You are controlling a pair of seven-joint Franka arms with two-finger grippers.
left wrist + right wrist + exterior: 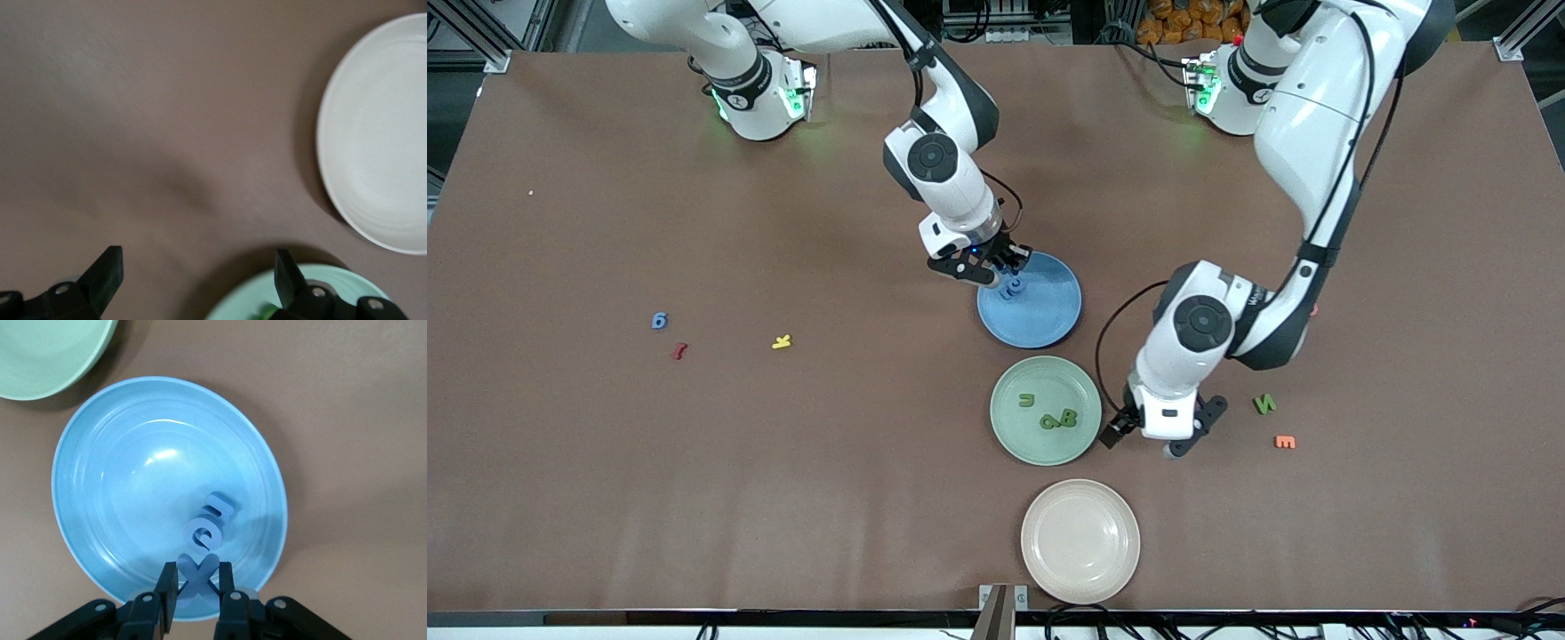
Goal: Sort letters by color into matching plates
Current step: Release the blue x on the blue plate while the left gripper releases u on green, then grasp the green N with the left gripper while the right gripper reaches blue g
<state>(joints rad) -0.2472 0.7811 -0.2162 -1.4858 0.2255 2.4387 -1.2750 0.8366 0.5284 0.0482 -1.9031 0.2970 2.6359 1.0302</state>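
Cream plate (1080, 540) sits empty; right hand (197, 592) pinching blue X (198, 577) over blue plate (1049, 316) could drop it outside the rim; left hand (1161, 436) gapes wide.

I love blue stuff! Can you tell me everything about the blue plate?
The blue plate is round, smooth and glossy like plastic, with a raised rim and faint rings inside. It lies flat on the brown table, close beside the green plate without touching it, and farther from the front camera. Two blue letters lie in it; the right tool, over its rim, pinches a third.
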